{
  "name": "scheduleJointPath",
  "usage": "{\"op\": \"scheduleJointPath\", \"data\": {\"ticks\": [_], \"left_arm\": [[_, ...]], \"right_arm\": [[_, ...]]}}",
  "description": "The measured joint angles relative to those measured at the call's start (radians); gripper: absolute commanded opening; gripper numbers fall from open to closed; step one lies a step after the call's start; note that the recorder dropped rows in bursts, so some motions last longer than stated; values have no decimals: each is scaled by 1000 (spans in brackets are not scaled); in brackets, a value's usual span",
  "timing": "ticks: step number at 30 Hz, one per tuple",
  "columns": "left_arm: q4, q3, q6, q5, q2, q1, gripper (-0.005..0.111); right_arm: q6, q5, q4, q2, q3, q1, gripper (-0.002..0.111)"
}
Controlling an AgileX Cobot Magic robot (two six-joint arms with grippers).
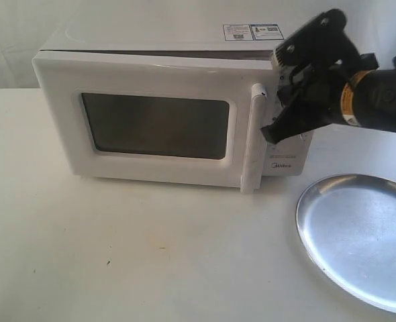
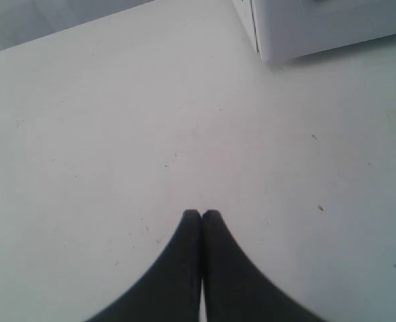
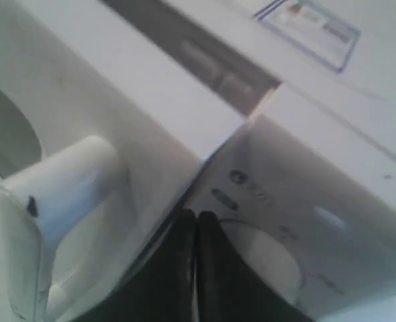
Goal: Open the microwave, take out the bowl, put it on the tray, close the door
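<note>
The white microwave (image 1: 151,40) stands at the back of the table. Its door (image 1: 151,127) with the dark window is swung slightly ajar, a gap showing along its top edge. My right gripper (image 1: 268,134) is shut, its tips at the gap between the door's free edge and the control panel. In the right wrist view the shut gripper (image 3: 196,216) sits between the handle (image 3: 57,188) and a round knob (image 3: 265,258). The silver tray (image 1: 359,235) lies at the front right. The bowl is hidden. My left gripper (image 2: 201,215) is shut over bare table.
A corner of the microwave (image 2: 319,27) shows at the far side of the left wrist view. Stickers (image 1: 252,31) lie on the microwave's top. The white table (image 1: 151,255) stretches in front of the door.
</note>
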Motion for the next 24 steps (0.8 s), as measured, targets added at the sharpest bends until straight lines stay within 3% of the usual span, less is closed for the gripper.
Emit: {"op": "scheduleJointPath", "data": {"ticks": [9, 16, 24], "left_arm": [[0, 0, 0, 0, 0, 0, 0], [0, 0, 0, 0, 0, 0, 0], [0, 0, 0, 0, 0, 0, 0]], "right_arm": [[-29, -85, -26, 65, 0, -14, 0], [-15, -192, -185, 14, 51, -34, 0], [348, -409, -592, -91, 96, -54, 0]]}}
